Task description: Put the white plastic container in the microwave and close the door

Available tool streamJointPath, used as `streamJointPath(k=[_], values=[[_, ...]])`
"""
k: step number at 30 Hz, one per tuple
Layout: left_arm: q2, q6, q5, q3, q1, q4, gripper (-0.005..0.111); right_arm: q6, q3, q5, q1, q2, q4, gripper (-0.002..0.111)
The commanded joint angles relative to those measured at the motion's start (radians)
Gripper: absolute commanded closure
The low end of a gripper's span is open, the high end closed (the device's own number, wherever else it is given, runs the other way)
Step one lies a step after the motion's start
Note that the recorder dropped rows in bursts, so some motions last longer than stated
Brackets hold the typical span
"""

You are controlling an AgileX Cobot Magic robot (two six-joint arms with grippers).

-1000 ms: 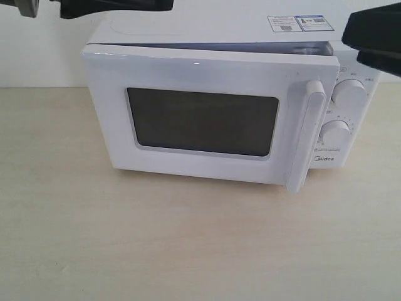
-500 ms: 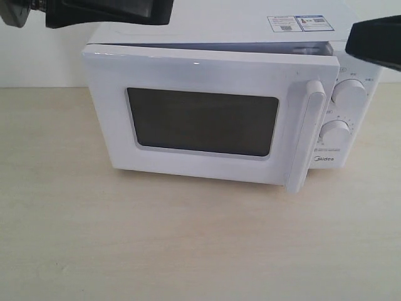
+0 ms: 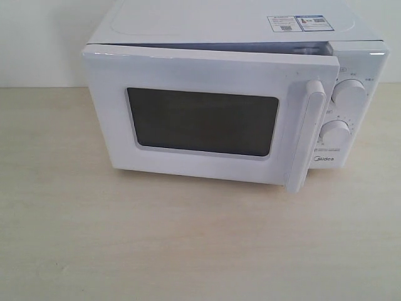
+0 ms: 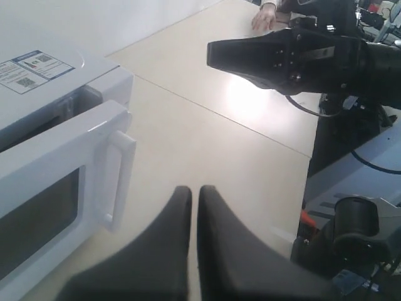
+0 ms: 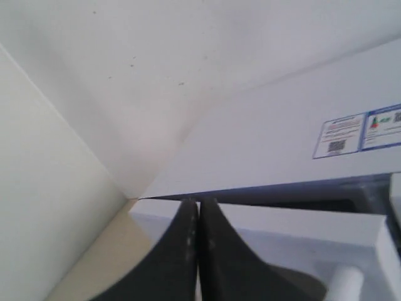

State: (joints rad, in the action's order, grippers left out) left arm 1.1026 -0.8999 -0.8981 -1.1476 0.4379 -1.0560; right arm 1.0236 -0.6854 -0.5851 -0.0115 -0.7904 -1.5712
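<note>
The white microwave (image 3: 219, 25) stands at the back of the table, with its door (image 3: 207, 72) a little ajar: a dark gap shows along the top, and the handle (image 3: 307, 135) side stands out from the dial panel. The white plastic container is not visible in any view; the dark window (image 3: 203, 122) shows nothing inside. Neither gripper appears in the exterior view. My left gripper (image 4: 194, 190) is shut and empty, hovering above the table off the handle (image 4: 119, 179) side of the door. My right gripper (image 5: 198, 202) is shut and empty, above the door's top edge (image 5: 282, 226).
Two round dials (image 3: 349, 94) (image 3: 335, 133) sit on the right panel and stickers (image 3: 299, 23) on the top. The pale wooden table (image 3: 188, 244) spreads in front. A wall (image 5: 125, 75) rises close behind the microwave. The right arm (image 4: 294, 53) hangs high across the left wrist view.
Both black arms, seen at the top corners of the exterior view, have withdrawn upward out of it. The microwave and its ajar door have not moved.
</note>
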Motion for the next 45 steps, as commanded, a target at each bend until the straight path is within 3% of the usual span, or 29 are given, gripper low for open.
streamJointPath(k=[1, 10, 20, 23, 25, 30, 41, 45], values=[[-0.007, 0.013, 0.020, -0.006, 0.005, 0.002, 0.102, 0.149, -0.008, 0.159, -0.050, -0.002, -0.021, 0.108], [-0.007, 0.014, 0.054, -0.002, 0.005, 0.006, 0.102, 0.242, -0.035, 0.402, -0.328, -0.048, -0.011, 0.108], [-0.007, 0.045, 0.030, -0.002, 0.005, 0.006, 0.102, 0.242, -0.035, 1.009, -0.832, -0.188, 0.015, 0.108], [-0.007, 0.047, 0.029, -0.002, 0.005, 0.019, 0.102, 0.178, -0.035, 1.277, -0.976, -0.224, 0.019, 0.108], [-0.007, 0.047, 0.031, -0.002, 0.005, 0.037, 0.102, 0.124, -0.035, 1.338, -1.044, -0.258, 0.058, 0.108], [-0.007, 0.065, 0.031, -0.002, 0.005, 0.043, 0.102, 0.111, -0.035, 1.359, -1.087, -0.391, 0.182, 0.108], [-0.007, 0.078, 0.015, -0.002, 0.005, 0.043, 0.102, -0.181, -0.035, 1.682, -1.082, -0.689, 0.291, 0.108], [-0.007, 0.078, 0.009, -0.002, 0.005, 0.052, 0.102, -0.228, -0.035, 1.638, -1.029, -0.734, 0.307, 0.108]])
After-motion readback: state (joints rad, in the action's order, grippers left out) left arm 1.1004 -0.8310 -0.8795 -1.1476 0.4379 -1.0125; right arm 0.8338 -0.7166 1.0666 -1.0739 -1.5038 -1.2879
